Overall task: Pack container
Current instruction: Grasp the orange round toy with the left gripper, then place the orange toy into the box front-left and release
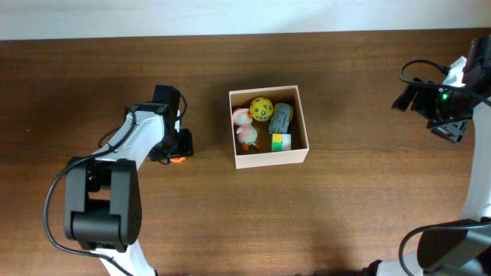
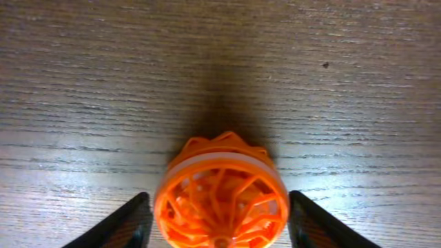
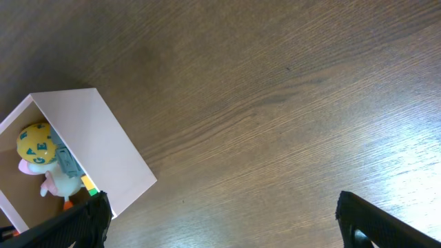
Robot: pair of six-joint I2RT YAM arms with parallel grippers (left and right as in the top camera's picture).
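Observation:
The container [image 1: 270, 158], a pale cream cardboard box, stands at the table's middle. It holds a yellow ball [image 1: 261, 108], a grey toy [image 1: 281, 117], a pink and white plush [image 1: 244, 129] and a yellow-green block [image 1: 281, 141]. An orange lattice ball [image 2: 220, 200] lies on the table left of the box, and it also shows in the overhead view [image 1: 177, 159]. My left gripper [image 2: 219, 231] is open, with one finger on each side of the orange ball. My right gripper [image 3: 227, 234] is wide open and empty, far right of the box [image 3: 96, 145].
The dark wood table [image 1: 353, 207] spreads around the box. A pale wall edge [image 1: 245, 15] runs along the far side. My right arm's cable [image 1: 418, 67] loops at the far right.

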